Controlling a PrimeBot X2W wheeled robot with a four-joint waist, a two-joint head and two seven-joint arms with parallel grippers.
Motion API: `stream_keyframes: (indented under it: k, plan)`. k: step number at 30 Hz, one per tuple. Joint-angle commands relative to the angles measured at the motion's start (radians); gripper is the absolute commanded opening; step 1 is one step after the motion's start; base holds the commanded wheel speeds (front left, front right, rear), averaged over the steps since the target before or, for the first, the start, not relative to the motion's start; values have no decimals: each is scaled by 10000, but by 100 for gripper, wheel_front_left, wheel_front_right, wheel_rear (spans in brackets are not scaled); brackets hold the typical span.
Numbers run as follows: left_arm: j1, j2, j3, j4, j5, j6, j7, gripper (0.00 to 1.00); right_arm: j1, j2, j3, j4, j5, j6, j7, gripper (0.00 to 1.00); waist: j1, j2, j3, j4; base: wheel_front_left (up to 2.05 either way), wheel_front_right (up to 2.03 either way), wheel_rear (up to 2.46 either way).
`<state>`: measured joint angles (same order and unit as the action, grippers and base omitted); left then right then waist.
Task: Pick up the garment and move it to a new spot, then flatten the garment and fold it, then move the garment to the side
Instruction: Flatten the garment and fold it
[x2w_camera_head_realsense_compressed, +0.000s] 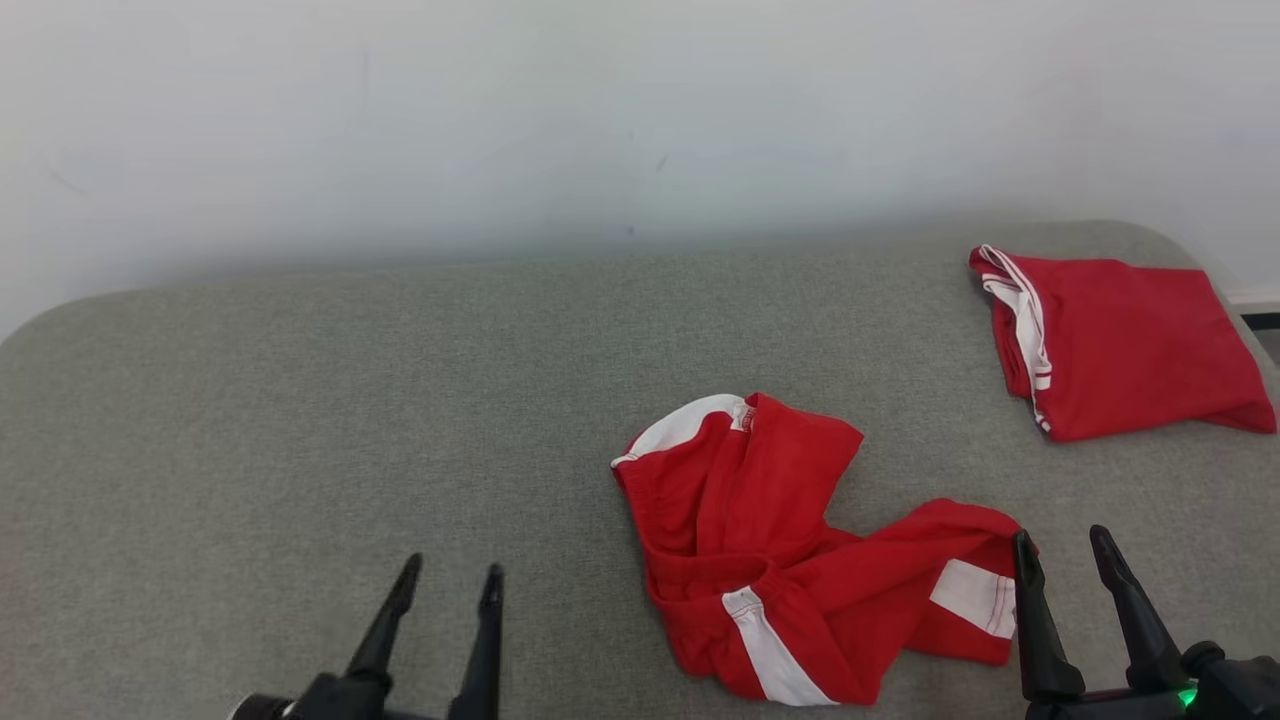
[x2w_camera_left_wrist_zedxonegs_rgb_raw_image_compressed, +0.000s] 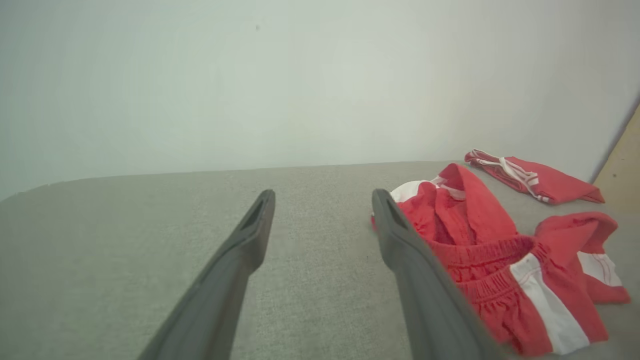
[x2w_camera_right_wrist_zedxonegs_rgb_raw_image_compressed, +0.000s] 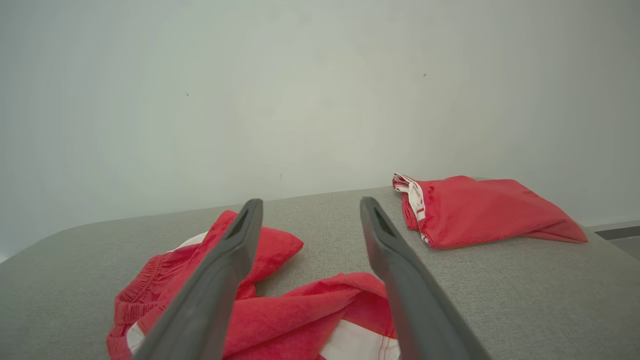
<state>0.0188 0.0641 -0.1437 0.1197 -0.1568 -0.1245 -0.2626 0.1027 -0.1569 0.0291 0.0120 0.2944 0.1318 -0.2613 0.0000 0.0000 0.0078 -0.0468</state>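
Note:
A crumpled red garment with white stripes (x2w_camera_head_realsense_compressed: 790, 560) lies bunched on the grey padded table (x2w_camera_head_realsense_compressed: 300, 420), right of centre and near the front. My left gripper (x2w_camera_head_realsense_compressed: 450, 580) stands open to the garment's left, apart from it, nothing between its fingers. My right gripper (x2w_camera_head_realsense_compressed: 1062, 545) is open at the garment's right end, its left finger well above the table, only overlapping the cloth edge in the head view. The left wrist view has the garment (x2w_camera_left_wrist_zedxonegs_rgb_raw_image_compressed: 500, 250) to the right of that gripper (x2w_camera_left_wrist_zedxonegs_rgb_raw_image_compressed: 322, 205). In the right wrist view the garment (x2w_camera_right_wrist_zedxonegs_rgb_raw_image_compressed: 280, 310) lies under and between that gripper's open fingers (x2w_camera_right_wrist_zedxonegs_rgb_raw_image_compressed: 310, 212).
A second red garment (x2w_camera_head_realsense_compressed: 1110, 340), folded with white trim, lies at the table's far right corner (x2w_camera_right_wrist_zedxonegs_rgb_raw_image_compressed: 480, 210) (x2w_camera_left_wrist_zedxonegs_rgb_raw_image_compressed: 530, 177). A pale wall (x2w_camera_head_realsense_compressed: 600, 120) rises behind the table. The table's rounded edges run at far left and far right.

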Motion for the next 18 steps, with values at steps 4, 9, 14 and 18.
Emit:
stream_keyframes:
  k: [4, 9, 14, 18]
  plan:
    - [-925, 241, -1374, 525, -132, -51, -29, 100, -278, -65, 81, 48, 40, -25, -46, 100, 0, 0, 352, -433, 0, 0, 0]
    - [-2125, 675, -3310, 1422, -726, -46, 14, 100, -483, -62, 155, 142, 106, -25, -46, 100, 0, 0, 686, -890, 0, 0, 0]
    - [-3323, 1104, -5124, 2446, -1386, -49, 119, 100, -729, -32, 200, 203, 117, -25, -46, 100, 0, 0, 1042, -1456, 0, 0, 0]
    - [-3932, 1267, -5869, 3079, -1847, -49, 183, 100, -863, -4, 211, 201, 136, -25, -47, 100, 0, 0, 1210, -1749, 0, 0, 0]
